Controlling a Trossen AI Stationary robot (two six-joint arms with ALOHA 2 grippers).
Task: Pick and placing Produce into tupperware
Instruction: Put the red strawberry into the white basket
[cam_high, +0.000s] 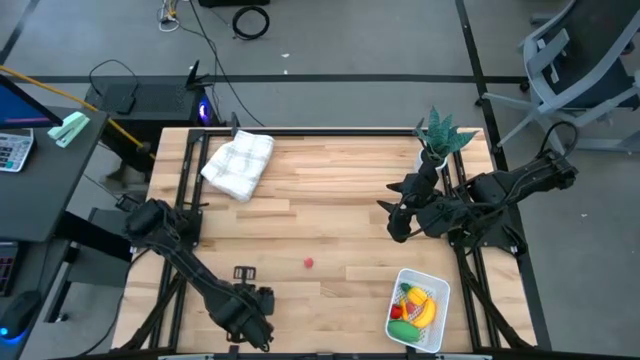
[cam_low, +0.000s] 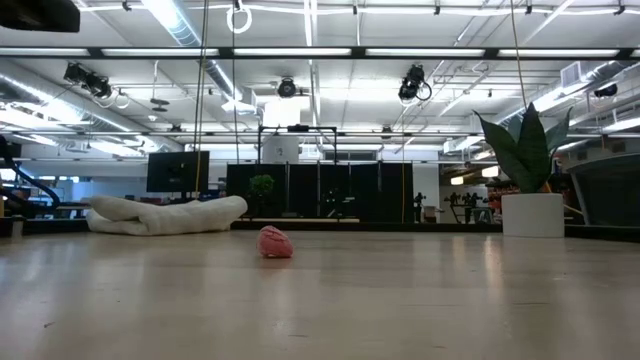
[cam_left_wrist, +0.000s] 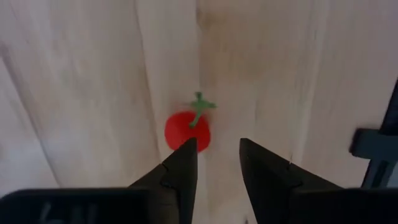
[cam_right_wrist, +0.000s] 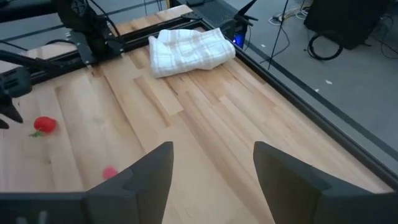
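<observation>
Two red pieces (cam_right_wrist: 45, 124) lie outside the tupperware (cam_high: 441, 289).

No text, label, brand, number or sign can be read in any view (the calculator (cam_high: 12, 150) at nine o'clock of the table (cam_high: 330, 215) shows keys, but nothing legible on them).
</observation>
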